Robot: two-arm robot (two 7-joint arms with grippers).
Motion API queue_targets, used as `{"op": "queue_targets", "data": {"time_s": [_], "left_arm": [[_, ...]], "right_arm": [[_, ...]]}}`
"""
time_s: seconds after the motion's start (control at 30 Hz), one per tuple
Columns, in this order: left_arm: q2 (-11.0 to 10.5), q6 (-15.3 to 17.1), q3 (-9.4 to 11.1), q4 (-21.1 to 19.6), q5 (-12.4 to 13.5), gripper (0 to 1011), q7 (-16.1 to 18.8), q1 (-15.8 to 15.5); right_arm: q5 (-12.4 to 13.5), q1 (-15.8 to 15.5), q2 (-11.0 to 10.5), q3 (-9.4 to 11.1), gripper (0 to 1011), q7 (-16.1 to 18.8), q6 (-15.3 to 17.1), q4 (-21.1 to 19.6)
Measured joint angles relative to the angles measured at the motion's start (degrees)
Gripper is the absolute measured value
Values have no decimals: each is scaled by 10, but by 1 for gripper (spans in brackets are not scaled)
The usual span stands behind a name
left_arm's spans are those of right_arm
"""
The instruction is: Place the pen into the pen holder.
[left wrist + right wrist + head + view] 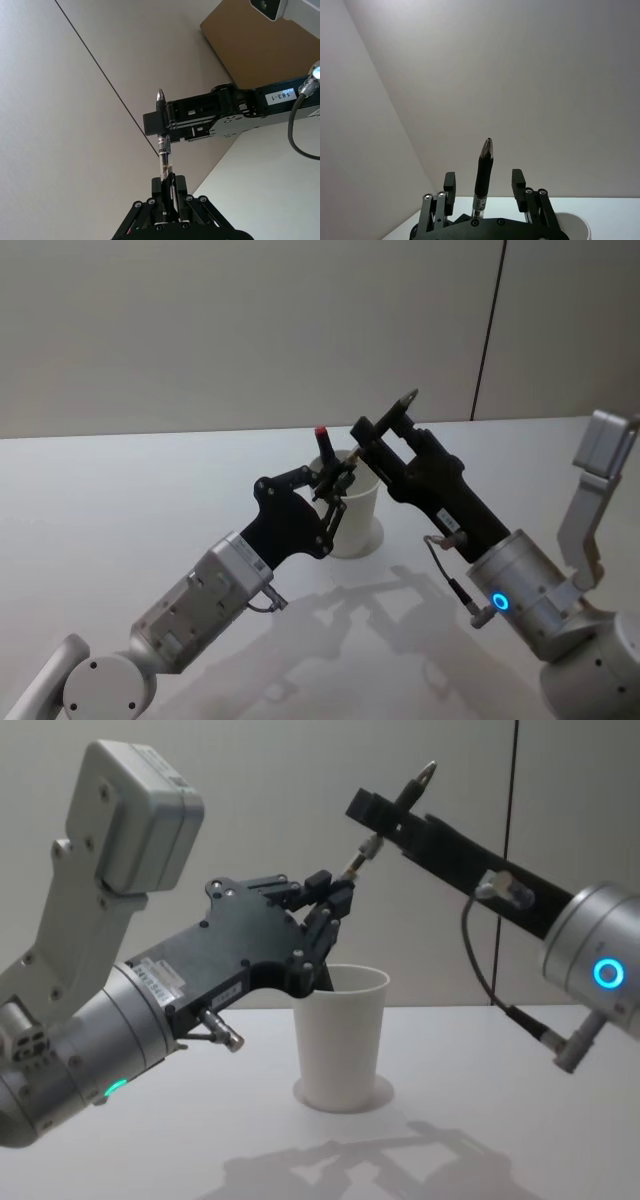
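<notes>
The left gripper [333,908], at the centre of the chest view, is clamped on the pen [164,155] just above the white paper cup [340,1040]. The right gripper [483,181] (upper right) has its fingers apart around the pen's tip end.

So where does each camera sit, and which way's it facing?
Head: high up, facing down at the pen holder; shows both arms, left gripper and right gripper over it.
Chest: low, facing across the table; shows both arms side-on.
Left wrist: on the left arm, facing along the pen; shows its own fingers.
Right wrist: on the right arm, facing the wall; shows its own fingers.
All four share the pen.
</notes>
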State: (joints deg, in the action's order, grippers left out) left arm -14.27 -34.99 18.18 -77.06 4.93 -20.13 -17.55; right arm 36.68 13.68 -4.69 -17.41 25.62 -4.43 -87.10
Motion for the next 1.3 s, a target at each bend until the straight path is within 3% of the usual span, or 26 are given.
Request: {"op": "queue_targets", "data": {"time_s": [0.33,0.63,1.3], "left_arm": [[0,0,0,0,0,171,0,0],[0,0,0,0,0,171,0,0],[0,0,0,0,0,168,0,0]], "right_arm": [[-10,14,9,-6,393,0,4,16],[-13,19,12,-9,137,0,5,21],[-12,21,11,-10,136,-7,2,20]]}}
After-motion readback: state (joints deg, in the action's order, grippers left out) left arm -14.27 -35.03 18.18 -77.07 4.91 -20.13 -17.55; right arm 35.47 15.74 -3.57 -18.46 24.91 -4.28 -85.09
